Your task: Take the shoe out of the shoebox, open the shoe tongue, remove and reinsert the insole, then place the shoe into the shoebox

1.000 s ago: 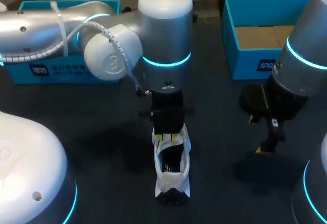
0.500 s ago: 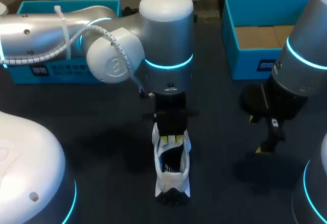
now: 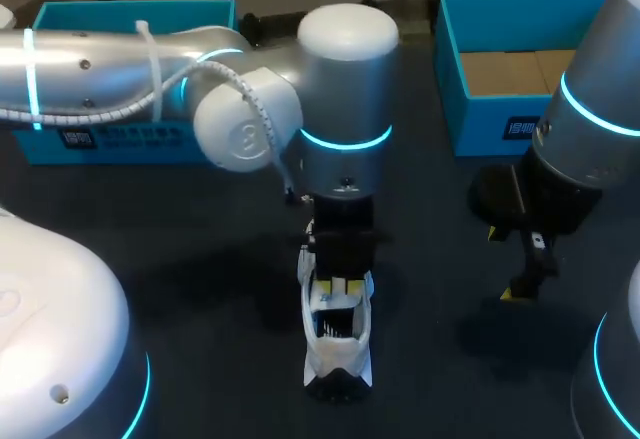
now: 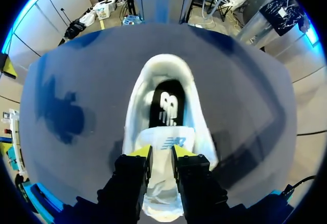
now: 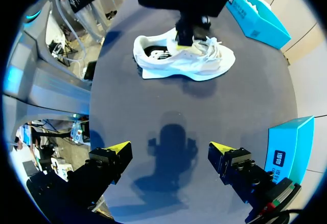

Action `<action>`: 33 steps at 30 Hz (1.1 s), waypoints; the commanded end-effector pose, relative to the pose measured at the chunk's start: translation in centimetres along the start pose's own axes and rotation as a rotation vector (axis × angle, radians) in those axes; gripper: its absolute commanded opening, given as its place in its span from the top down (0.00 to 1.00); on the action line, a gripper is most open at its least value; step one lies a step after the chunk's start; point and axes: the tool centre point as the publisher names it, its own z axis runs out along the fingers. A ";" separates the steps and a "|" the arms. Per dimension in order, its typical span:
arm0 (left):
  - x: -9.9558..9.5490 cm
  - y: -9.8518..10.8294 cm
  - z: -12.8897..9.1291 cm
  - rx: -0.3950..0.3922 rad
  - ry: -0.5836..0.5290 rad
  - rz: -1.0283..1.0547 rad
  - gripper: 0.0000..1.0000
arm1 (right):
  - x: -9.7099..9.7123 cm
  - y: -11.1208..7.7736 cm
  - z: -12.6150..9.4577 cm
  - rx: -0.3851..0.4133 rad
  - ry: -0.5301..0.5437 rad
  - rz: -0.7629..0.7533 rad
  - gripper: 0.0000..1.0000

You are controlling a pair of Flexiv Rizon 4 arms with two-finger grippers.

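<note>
– Tongue of that white laced sneaker, is it held?
– Yes, left gripper pinches it, sneaker upright beneath on the dark grey table. Right gripper hangs spread wide, sneaker well ahead.

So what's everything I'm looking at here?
shoe: one, white, middle of the table.
tongue: one, white, on the shoe, between the left gripper's fingers.
boxes: two, teal, far side of the table, one left, one right with brown cardboard inside.
table: one, dark.
left gripper: one, yellow tips, shut on the tongue.
right gripper: one, yellow tips, open, above bare table right of the shoe.
</note>
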 end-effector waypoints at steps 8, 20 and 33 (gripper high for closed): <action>0.7 -2.8 -4.2 -0.033 -0.051 -0.033 0.67 | 0.0 0.0 0.2 0.000 -0.001 0.000 0.00; 2.2 -6.8 -4.8 0.034 -0.004 -0.471 0.00 | 0.0 0.0 0.2 0.000 -0.001 0.000 0.00; 2.7 -8.5 -5.0 0.002 -0.002 -0.582 0.00 | 0.0 0.0 0.2 0.000 -0.001 0.000 0.00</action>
